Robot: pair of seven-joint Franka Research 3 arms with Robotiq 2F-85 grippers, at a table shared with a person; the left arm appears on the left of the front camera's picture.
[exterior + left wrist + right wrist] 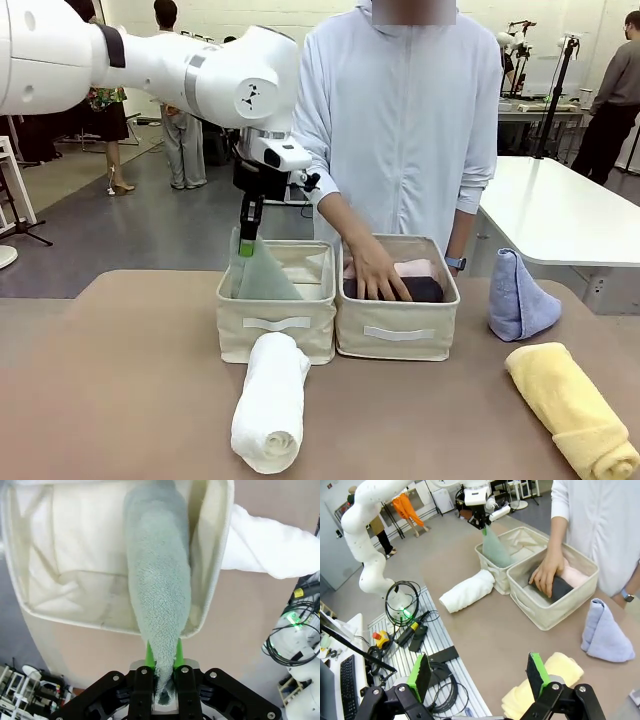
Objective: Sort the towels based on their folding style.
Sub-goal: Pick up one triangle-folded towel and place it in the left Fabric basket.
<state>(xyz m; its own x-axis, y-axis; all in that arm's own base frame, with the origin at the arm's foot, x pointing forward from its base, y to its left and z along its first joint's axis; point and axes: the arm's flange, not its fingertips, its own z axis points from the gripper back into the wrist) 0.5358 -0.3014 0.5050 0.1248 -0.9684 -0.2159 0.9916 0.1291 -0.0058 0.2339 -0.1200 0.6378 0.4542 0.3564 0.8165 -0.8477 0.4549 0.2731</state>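
Observation:
My left gripper (246,240) is shut on the tip of the pale green cone towel (262,274), whose base rests inside the left beige basket (277,329). From the wrist, the green towel (159,580) hangs from the pads into the basket (35,605). A white rolled towel (270,400) lies in front of that basket. Pink (415,268) and dark grey (425,290) rolls lie in the right basket (398,338), under the person's hand (378,276). A blue cone towel (518,297) and a yellow roll (570,405) sit at the right. My right gripper (480,677) stands open above the table's near right.
The person stands at the far side of the table, one hand in the right basket. Another white table (560,215) stands behind at the right. Beside the table's left side in the right wrist view, cables (405,615) lie on a metal rail plate.

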